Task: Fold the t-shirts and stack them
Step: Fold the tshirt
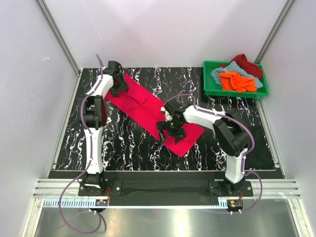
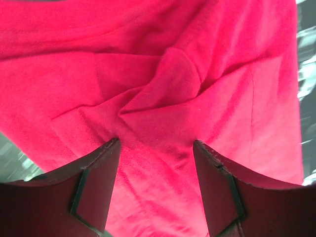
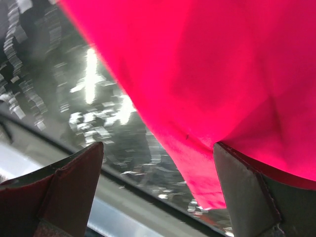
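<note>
Over the pinkish-red t-shirt [image 1: 143, 106]: left gripper [image 2: 155, 144] at far left, parted above a crease, holding nothing; right gripper [image 3: 158, 146] at near right, spread wide, empty.

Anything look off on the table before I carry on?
The red shirt has a bunched ridge near its far-left end, just ahead of the left gripper. In the crate, other shirts lie heaped unfolded. Nothing looks damaged.

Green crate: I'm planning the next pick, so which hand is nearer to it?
Right. The right hand hovers over the near end of the red shirt, nearer the crate; the left hand is at the shirt's far-left end.
</note>
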